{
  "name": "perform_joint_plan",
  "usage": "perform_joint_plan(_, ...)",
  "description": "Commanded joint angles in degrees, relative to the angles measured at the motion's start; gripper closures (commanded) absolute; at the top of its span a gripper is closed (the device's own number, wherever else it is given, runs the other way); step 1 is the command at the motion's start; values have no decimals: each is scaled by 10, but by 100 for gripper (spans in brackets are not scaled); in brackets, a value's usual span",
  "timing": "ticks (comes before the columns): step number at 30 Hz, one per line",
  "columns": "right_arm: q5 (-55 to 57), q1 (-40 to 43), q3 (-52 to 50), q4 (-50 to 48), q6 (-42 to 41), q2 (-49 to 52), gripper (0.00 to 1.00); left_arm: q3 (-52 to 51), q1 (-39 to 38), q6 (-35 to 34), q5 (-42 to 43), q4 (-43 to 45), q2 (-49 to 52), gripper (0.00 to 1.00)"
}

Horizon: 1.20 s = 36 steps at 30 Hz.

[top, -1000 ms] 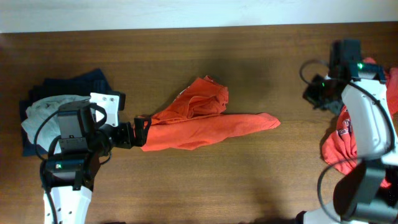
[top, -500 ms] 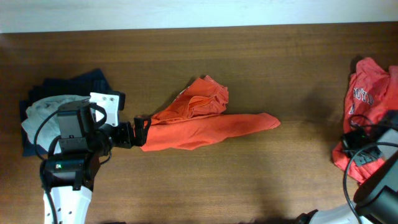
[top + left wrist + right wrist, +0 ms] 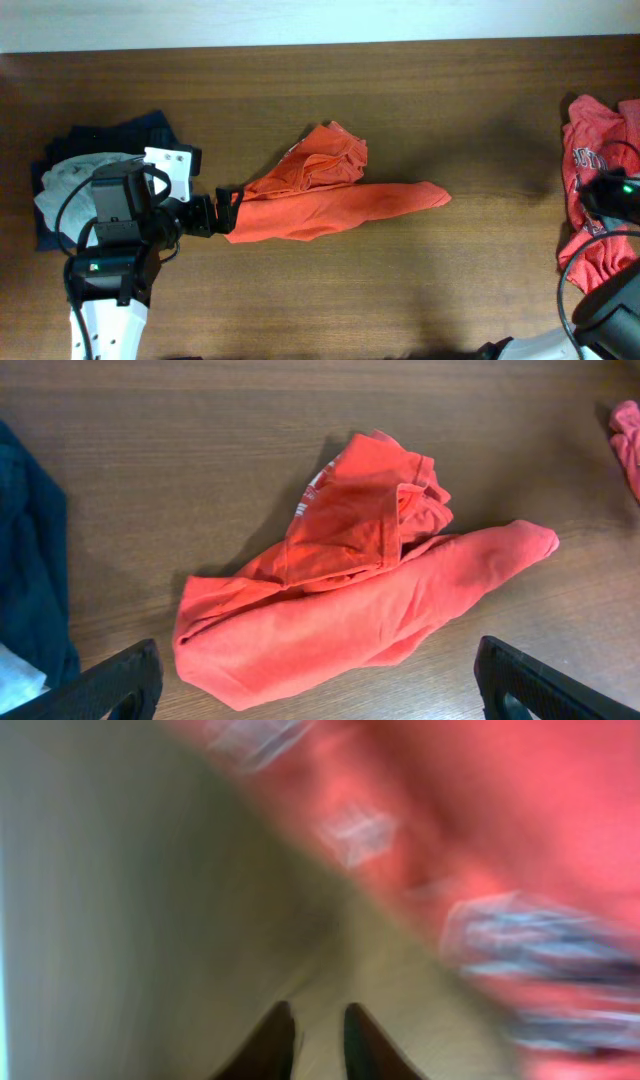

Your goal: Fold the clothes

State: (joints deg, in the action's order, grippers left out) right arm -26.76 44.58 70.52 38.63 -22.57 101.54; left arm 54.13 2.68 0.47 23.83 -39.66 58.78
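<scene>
One orange-red T-shirt (image 3: 330, 195) lies crumpled and half rolled in the middle of the table (image 3: 470, 110), and we see the left gripper (image 3: 228, 212) spread wide at its left end. A second, white-lettered T-shirt (image 3: 590, 200) is bunched at the right edge, with grey and navy garments (image 3: 70, 180) at the left edge. The right gripper (image 3: 312, 1020) is blurred; we cannot tell whether it pinches anything.

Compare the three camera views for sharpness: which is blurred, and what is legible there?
Right wrist: heavily motion-blurred; only smeared red cloth with pale lettering and two dark fingertips are legible. Left wrist: sharp, the orange-red T-shirt casting a soft shadow on the table. Overhead: sharp, evenly lit.
</scene>
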Motion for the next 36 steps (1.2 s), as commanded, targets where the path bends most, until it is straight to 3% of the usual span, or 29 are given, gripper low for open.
perform_joint_plan(1,-132,-98,9,11,83,-13,64,10,-5,13,19,2,0,1)
perform_joint_plan(5,-125,-233,9,13,139,-12,49,10,-44,32,19,10,18,1)
perform_joint_plan(9,-39,-368,9,-2,146,-12,47,10,-121,70,-24,61,91,1)
perform_joint_plan(16,-10,-438,9,6,148,-12,45,41,-210,119,-145,173,264,3)
perform_joint_plan(18,-10,-438,9,17,146,-12,45,56,-219,129,-162,185,307,11)
perform_joint_plan(19,-10,-438,9,24,146,-12,45,68,-224,136,-169,195,341,22)
perform_joint_plan(23,-10,-438,9,40,146,-12,45,78,-230,136,-175,234,410,39)
perform_joint_plan(25,-10,-438,9,40,146,-12,45,78,-230,136,-175,236,413,58)
perform_joint_plan(27,-9,-438,9,40,146,-12,45,87,-230,136,-180,229,412,100)
perform_joint_plan(29,-2,-438,9,41,146,-12,45,120,-230,136,-210,185,405,100)
perform_joint_plan(34,20,-438,9,45,146,-12,45,338,-230,133,-395,-18,338,100)
perform_joint_plan(36,20,-438,9,45,147,-12,45,395,-230,133,-429,-52,322,100)
